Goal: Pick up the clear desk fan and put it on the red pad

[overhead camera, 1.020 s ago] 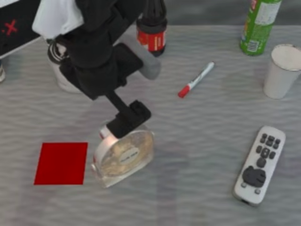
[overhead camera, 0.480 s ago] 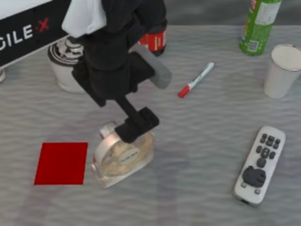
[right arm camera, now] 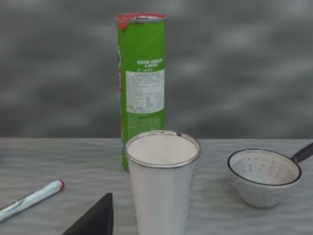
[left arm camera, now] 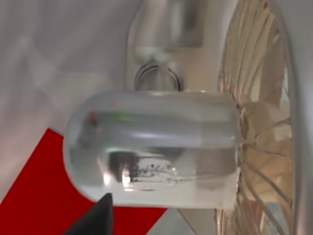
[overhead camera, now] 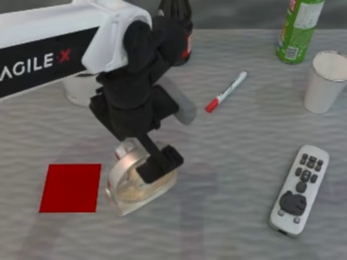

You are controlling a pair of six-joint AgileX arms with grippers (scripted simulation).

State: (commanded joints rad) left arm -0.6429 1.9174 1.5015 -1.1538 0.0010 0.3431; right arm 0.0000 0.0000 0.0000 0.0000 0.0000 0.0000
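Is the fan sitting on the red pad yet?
No: in the top view the clear desk fan stands on the table right of the red pad, with the left gripper down on it.

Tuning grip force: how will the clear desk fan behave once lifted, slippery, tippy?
Likely slippery: the clear desk fan has a glossy rounded knob. Probably tippy: a wide disc on a small base, with the left gripper over its upper edge. The thin grille may flex under a hard squeeze. The red pad lies close beside it.
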